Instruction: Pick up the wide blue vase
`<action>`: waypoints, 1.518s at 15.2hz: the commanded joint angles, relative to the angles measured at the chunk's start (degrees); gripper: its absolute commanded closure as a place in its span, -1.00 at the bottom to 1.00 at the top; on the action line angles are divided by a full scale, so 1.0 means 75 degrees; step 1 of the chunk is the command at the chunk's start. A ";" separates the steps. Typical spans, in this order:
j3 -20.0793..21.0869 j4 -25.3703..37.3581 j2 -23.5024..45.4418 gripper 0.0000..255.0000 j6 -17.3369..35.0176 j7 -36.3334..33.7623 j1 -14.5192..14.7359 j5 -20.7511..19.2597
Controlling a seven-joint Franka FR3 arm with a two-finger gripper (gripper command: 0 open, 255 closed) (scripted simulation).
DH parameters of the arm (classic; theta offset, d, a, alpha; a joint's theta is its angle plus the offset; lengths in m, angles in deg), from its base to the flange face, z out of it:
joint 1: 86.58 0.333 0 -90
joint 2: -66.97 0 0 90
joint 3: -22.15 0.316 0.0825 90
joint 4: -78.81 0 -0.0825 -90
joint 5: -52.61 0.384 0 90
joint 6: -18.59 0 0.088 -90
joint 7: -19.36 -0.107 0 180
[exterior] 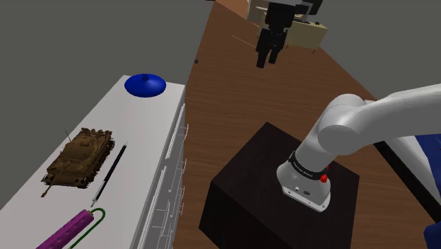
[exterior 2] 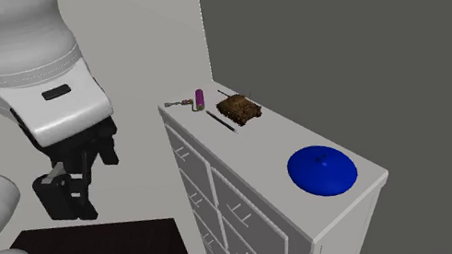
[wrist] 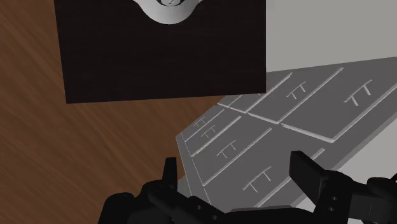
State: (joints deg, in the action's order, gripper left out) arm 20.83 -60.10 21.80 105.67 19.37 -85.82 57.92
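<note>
Item 1, wide blue vase (exterior: 145,85): sits upright on the white dresser (exterior: 141,131) top, at the far end in the shoulder view and the near end in the second ext. view (exterior 2: 323,171). It is a low dome w/ a small nub on top, and nothing touches it. Next along the same top, well apart from the vase: brown model tank (exterior: 79,157), thin black stick (exterior: 112,170) just beside it, then a purple cylinder (exterior: 71,230) w/ a green loop at the opposite end. Item 2, gripper (exterior: 271,46): I read it as raised in the air over the wood floor (exterior: 233,85), off the dresser's drawer side and well apart from the vase, to the shoulder view's right of it. Jaws spread, nothing between them; in the wrist view I see the two fingers (wrist: 170,172) standing apart w/ the drawer fronts (wrist: 286,114) showing through the gap. Item 3: dark stand (exterior: 254,184) on the floor just beside the dresser, white arm (exterior: 367,117) rising from it.
</note>
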 commanded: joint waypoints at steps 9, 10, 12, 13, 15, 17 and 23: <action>0.0686 0.0727 0.1989 -1.00 0.1588 -0.0752 0.0181 0.0382; 0.0762 0.0863 0.2254 -1.00 0.1757 -0.0847 0.0195 0.0401; 0.0909 0.1166 0.2789 -1.00 0.2071 -0.1039 0.0222 0.0418; 0.0978 0.1331 0.3060 -1.00 0.2216 -0.1138 0.0234 0.0416; 0.1112 0.1691 0.3606 -1.00 0.2481 -0.1338 0.0252 0.0392; 0.1234 0.2089 0.4159 -1.00 0.2711 -0.1546 0.0274 0.0338; 0.1515 0.3522 0.5849 -1.00 0.3175 -0.2201 0.0373 0.0019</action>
State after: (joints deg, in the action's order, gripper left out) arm 31.89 -35.72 63.25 128.82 3.71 -83.16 58.58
